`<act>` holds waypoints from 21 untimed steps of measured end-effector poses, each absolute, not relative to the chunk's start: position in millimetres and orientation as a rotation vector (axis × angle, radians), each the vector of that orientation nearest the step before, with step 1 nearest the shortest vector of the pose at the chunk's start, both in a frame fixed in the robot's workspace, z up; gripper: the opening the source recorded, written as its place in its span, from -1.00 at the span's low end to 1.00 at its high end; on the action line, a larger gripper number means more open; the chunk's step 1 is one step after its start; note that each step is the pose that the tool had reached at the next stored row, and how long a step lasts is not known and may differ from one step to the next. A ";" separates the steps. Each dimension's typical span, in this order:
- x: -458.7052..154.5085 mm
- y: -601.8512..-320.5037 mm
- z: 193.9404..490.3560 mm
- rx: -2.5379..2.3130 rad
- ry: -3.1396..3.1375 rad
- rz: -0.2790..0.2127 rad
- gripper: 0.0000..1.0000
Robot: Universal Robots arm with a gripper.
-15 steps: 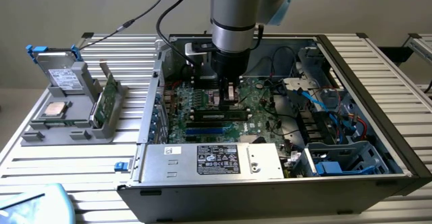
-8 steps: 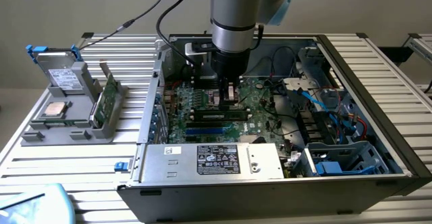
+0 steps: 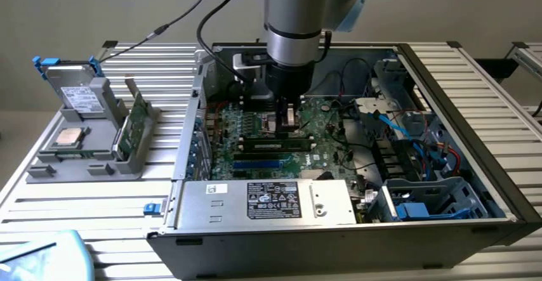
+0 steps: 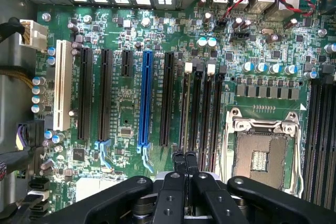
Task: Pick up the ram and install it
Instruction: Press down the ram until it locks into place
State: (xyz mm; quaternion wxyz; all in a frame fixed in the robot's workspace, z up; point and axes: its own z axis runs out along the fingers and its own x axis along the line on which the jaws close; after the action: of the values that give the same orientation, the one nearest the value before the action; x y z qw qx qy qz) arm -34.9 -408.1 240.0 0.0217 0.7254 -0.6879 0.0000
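Grey-cased computer tower (image 3: 474, 97) lies open on the slatted tabletop (image 3: 93, 217). Inside, the gripper (image 3: 288, 117) hovers over the green motherboard (image 4: 126, 114), fingers (image 4: 178, 166) pressed together. Under the gripper, the ram stands in its slot.

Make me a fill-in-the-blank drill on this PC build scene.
1. The arm reaches down into an open computer ___.
2. The gripper hangs over the green ___.
3. Its jaws are ___.
4. Besides the white slot, the only coloured long slot is ___.

Missing words: case; motherboard; shut; blue.
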 end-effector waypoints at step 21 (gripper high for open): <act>-6.6 -408.0 235.3 2.248 -2.132 0.000 -0.79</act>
State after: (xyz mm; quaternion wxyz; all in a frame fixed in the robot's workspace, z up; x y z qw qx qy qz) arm -6.6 -408.0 235.3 0.0215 0.7255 -0.6879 0.0000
